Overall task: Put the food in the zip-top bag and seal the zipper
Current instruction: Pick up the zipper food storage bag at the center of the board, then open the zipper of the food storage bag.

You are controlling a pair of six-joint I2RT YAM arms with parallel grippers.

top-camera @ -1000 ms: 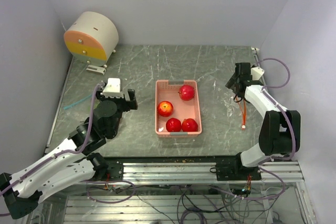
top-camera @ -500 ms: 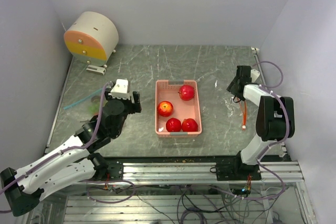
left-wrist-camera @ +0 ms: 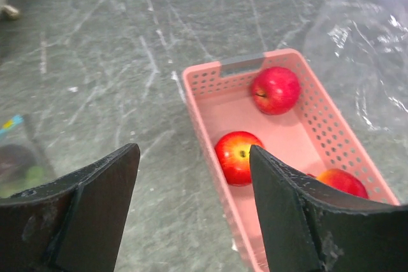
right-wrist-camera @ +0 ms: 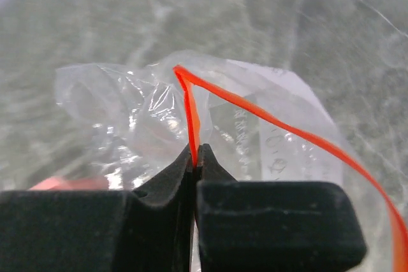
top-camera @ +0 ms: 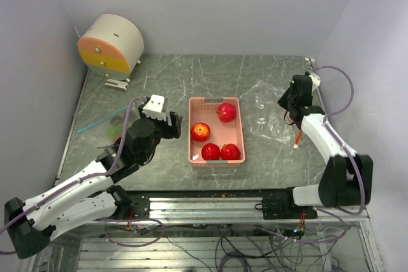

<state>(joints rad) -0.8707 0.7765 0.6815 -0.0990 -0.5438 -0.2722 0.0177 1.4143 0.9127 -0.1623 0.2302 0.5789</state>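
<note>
**Right gripper now pinches the bag; left arm has come close to the tray**

At far left stands a cream round drum (top-camera: pixel 113 41) with an orange and yellow face, unchanged. Below it, a clear packet (left-wrist-camera: pixel 14 165) with a teal edge and something green inside lies flat on the grey, marble-like table (top-camera: pixel 166 81).

The left gripper (left-wrist-camera: pixel 192 155) was over the table well left of the tray a second ago. Now it hangs just beside the tray's left wall. Its dark, matte jaws stand wide apart and nothing is between them.

The pink tray (top-camera: pixel 190 139) is rectangular, with perforated walls. It holds four glossy red apples (top-camera: pixel 201 132), none of them moved: one at the back, one in the middle left, two side by side at the front.

To the right, the zip-top bag (top-camera: pixel 264 109), thin and crinkled, is now spread between the tray and the right arm; before it was hardly visible. The right gripper (right-wrist-camera: pixel 193 155) has closed fully on the bag's orange zipper strip (right-wrist-camera: pixel 280 128), which bends sharply at the jaws. The bag holds no food.
</note>
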